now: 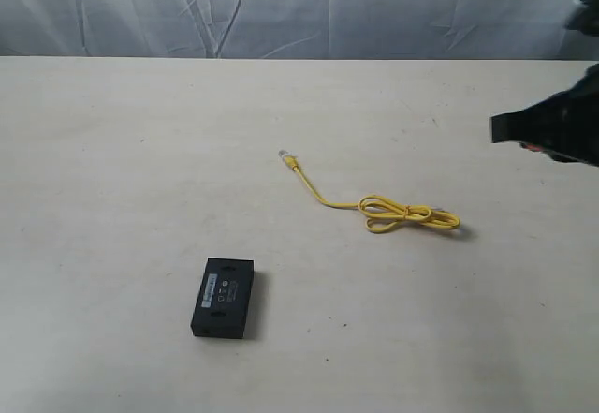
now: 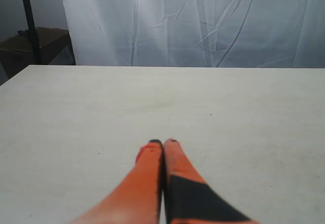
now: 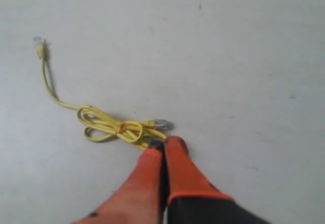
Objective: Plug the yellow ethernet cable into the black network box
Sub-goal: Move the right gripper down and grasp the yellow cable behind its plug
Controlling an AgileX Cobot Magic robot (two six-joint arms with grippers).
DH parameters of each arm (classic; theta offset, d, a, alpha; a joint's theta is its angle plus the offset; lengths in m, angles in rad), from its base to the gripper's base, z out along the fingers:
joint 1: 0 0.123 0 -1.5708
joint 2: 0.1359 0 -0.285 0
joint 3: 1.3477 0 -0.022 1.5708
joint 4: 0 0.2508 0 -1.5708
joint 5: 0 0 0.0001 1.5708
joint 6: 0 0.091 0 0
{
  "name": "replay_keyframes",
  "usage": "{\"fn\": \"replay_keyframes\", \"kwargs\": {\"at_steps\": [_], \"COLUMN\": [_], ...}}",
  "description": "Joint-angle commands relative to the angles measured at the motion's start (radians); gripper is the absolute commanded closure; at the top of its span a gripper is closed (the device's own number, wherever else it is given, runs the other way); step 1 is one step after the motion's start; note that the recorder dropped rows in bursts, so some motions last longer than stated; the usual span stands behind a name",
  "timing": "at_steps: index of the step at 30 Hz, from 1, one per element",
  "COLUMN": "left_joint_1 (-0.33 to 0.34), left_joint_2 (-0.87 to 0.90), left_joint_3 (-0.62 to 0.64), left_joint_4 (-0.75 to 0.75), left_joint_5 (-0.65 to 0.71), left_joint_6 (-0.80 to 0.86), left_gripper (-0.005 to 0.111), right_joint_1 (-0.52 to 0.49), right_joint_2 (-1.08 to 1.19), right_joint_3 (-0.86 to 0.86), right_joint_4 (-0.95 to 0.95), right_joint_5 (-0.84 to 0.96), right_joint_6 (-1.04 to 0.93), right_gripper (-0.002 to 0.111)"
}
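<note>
The yellow ethernet cable [image 1: 412, 214] lies on the table's middle, its coiled loop bundle to the right and one clear plug [image 1: 284, 154] stretched out to the left. The black network box [image 1: 223, 297] lies flat at the front left, white label up. My right gripper [image 1: 505, 128] hangs blurred at the right edge, apart from the cable. In the right wrist view it [image 3: 165, 142] is shut and empty, its tips just short of the coil [image 3: 114, 127] and the near plug [image 3: 160, 123]. My left gripper [image 2: 163, 142] is shut on nothing, over bare table; neither cable nor box shows there.
A pale tabletop [image 1: 122, 151] spreads under everything, with a wrinkled white curtain [image 1: 281, 6] behind its far edge. A dark stand and a brown box [image 2: 30, 46] sit beyond the table's corner in the left wrist view.
</note>
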Motion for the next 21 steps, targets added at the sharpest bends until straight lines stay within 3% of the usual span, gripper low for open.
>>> {"fn": "replay_keyframes", "kwargs": {"at_steps": [1, 10, 16, 21], "left_joint_1": [0.005, 0.005, 0.005, 0.005], "left_joint_2": [-0.004, -0.004, -0.004, -0.004], "left_joint_3": [0.004, 0.004, 0.004, 0.004], "left_joint_4": [-0.006, -0.006, -0.006, -0.006], "left_joint_5": [-0.007, -0.007, -0.007, -0.007], "left_joint_6": [0.0, 0.0, 0.0, 0.0], "left_gripper": [0.107, 0.107, 0.107, 0.107], "right_joint_1": [0.088, 0.277, 0.339, 0.348], "right_joint_2": [0.239, 0.676, 0.901, 1.026], "right_joint_3": [-0.17, -0.577, -0.849, -1.031], "right_joint_4": [0.012, 0.004, -0.055, -0.061], "right_joint_5": [0.097, 0.223, 0.33, 0.419], "right_joint_6": [-0.007, -0.03, -0.033, -0.033], "right_gripper": [0.108, 0.108, 0.107, 0.087]}}
